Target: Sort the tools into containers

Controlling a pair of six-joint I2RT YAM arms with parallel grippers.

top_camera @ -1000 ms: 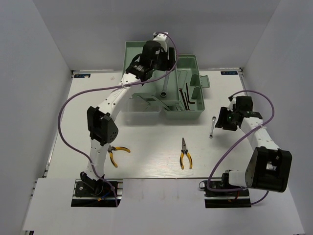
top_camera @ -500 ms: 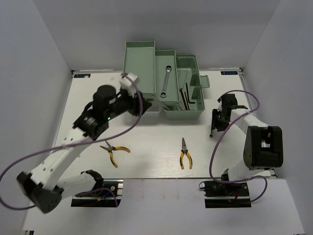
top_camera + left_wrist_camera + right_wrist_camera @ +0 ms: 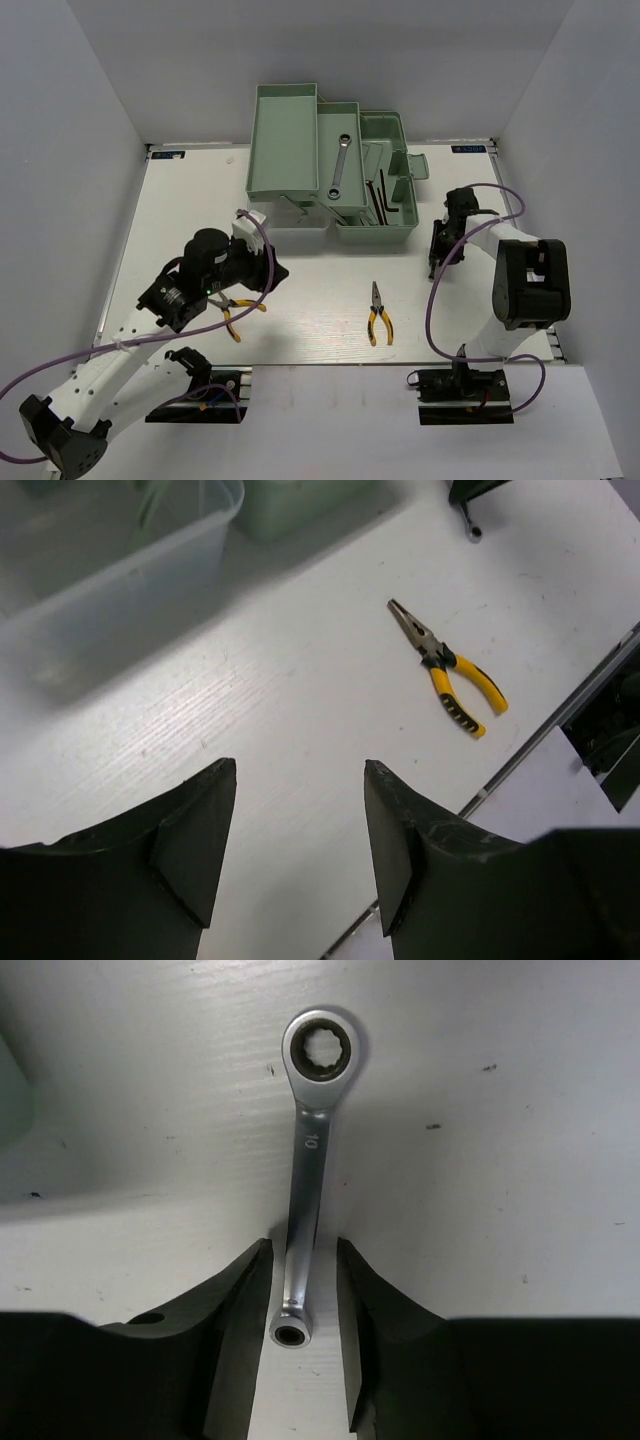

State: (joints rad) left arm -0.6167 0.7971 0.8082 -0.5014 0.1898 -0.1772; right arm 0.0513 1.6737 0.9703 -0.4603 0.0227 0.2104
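The mint-green toolbox (image 3: 290, 125) stands open at the back, with a silver ratchet wrench (image 3: 340, 166) in its raised tray and two dark hex keys (image 3: 385, 196) in the lower part. My right gripper (image 3: 438, 250) is low on the table. Its jaws are narrowly open on either side of the handle of a small silver wrench (image 3: 306, 1160) marked 10, with a gap showing. My left gripper (image 3: 270, 274) hovers open and empty over the table. One pair of yellow-handled pliers (image 3: 378, 313) lies centre front and also shows in the left wrist view (image 3: 447, 667). The other pair (image 3: 238, 312) lies beneath my left arm.
A translucent clear bin stands in front of the box, at the upper left of the left wrist view. White walls close in the table on the left, right and back. The table's front edge (image 3: 560, 720) runs close in front of the pliers.
My left arm has swung back from the toolbox to the near left of the table. My right gripper has moved in and down over the small silver wrench.
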